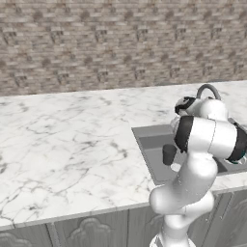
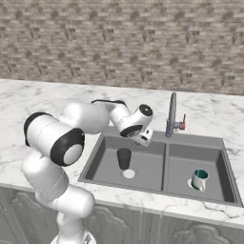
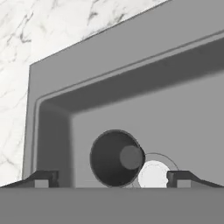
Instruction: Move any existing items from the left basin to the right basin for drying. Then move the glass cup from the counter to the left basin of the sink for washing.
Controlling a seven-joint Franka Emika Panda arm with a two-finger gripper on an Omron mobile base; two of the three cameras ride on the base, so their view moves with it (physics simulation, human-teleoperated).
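Observation:
The glass cup (image 2: 124, 158), a small dark tumbler, stands upright on the floor of the left basin (image 2: 148, 167) beside the pale round drain (image 2: 129, 174). It also shows in the left base view as the glass cup (image 1: 169, 154). My gripper (image 2: 142, 139) hangs just above and behind it, open. In the hand view the gripper (image 3: 111, 179) looks down into the glass cup (image 3: 114, 158), and its fingertips (image 3: 43, 178) stand wide on either side without touching it. A teal-and-white mug (image 2: 199, 179) sits in the right basin (image 2: 212, 159).
A curved chrome faucet (image 2: 171, 114) with a red handle rises behind the divider of the sink (image 2: 164, 167). White marble counter (image 1: 72, 140) stretches wide to the left. A brick wall (image 2: 119, 43) runs along the back.

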